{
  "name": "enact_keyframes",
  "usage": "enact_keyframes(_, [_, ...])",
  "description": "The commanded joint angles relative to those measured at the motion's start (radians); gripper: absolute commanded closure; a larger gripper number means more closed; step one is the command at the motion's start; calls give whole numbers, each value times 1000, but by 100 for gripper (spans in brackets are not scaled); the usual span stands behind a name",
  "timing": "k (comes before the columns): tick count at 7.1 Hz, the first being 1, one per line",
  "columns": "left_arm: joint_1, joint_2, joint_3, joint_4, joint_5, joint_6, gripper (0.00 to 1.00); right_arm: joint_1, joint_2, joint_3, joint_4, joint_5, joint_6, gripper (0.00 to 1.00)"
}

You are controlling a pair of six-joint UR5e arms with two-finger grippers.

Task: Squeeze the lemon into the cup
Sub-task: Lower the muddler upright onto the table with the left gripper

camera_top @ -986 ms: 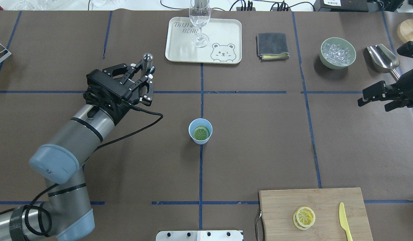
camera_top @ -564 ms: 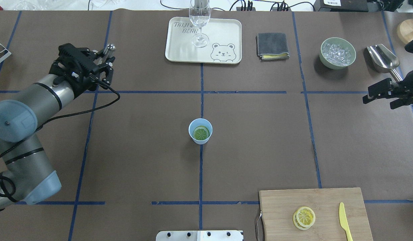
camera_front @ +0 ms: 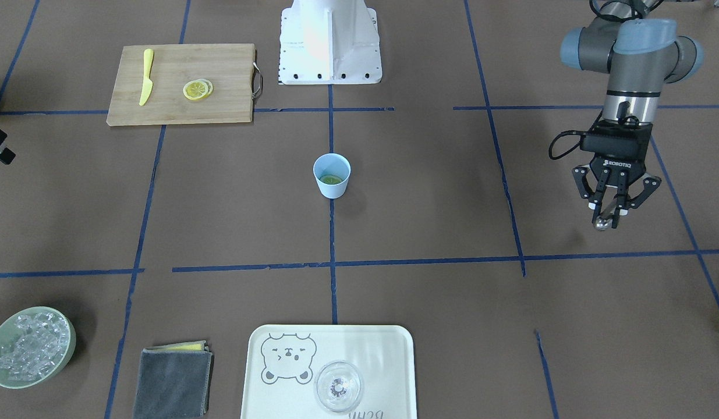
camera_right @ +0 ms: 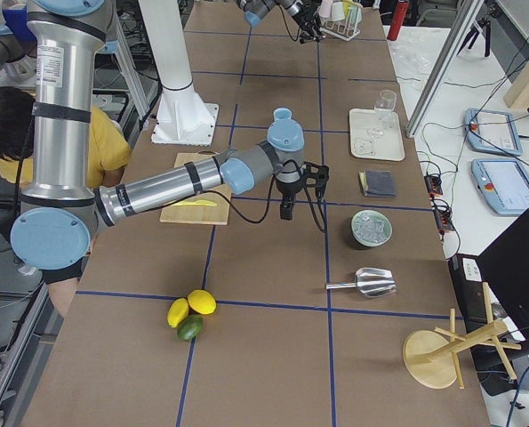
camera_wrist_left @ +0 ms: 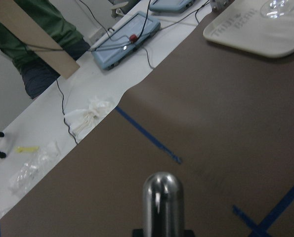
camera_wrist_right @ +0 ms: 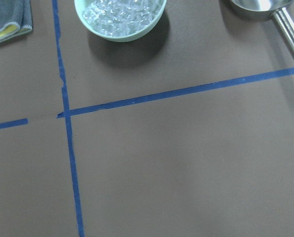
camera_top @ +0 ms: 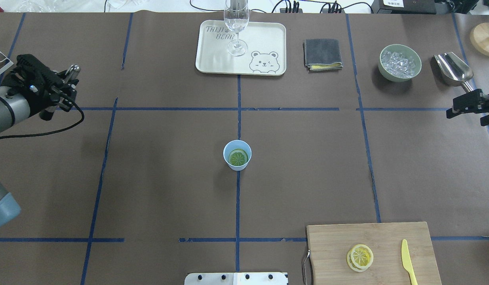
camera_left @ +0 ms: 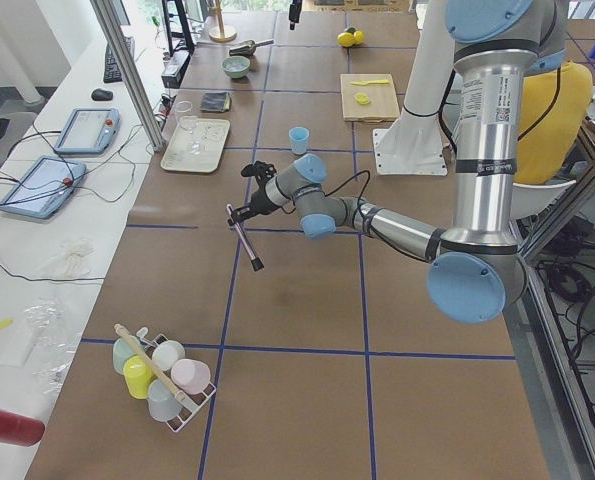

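One lemon [camera_top: 238,158] lies in the cup [camera_top: 238,168], far from left pincer [camera_front: 608,210] gripping rod [camera_left: 245,240], right pincer [camera_top: 466,114] spread.

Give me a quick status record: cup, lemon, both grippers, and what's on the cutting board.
cup: upright at the table's centre, on a blue tape line
lemon slice: lying inside the cup
left gripper: shut on a metal rod, far out on the robot's left, well away from the cup
right gripper: open, empty, at the table's right edge near the scoop
cutting board: holds spare lemon slices, stacked, and a yellow knife
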Motion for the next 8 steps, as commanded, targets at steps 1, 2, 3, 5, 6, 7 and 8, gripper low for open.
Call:
enact_keyframes(1, [-74, -7, 12, 270, -316, -227, 100, 11, -35, 3, -1, 6, -5, 0])
enact_keyframes(2, [-97, -33, 18, 271, -470, -448, 100, 10, -34, -16, 0, 5, -14, 0])
enact_keyframes(3, [-97, -35, 62, 277, -554, -520, 100, 10, -36, -17, 0, 0, -13, 0])
enact_keyframes(5, [-96, -77, 147, 282, -631, -629, 100, 10, -40, -15, 0, 10, -14, 0])
enact_keyframes(6, [-94, -106, 200, 285, -633, -629, 100, 10, -45, -21, 29, 17, -13, 0])
enact_keyframes(7, [-93, -119, 231, 291, -633, -623, 100, 10, -49, -29, 51, 19, -13, 0])
enact_keyframes(8, [-93, -117, 235, 291, -633, -602, 100, 10, -51, -32, 57, 20, -13, 0])
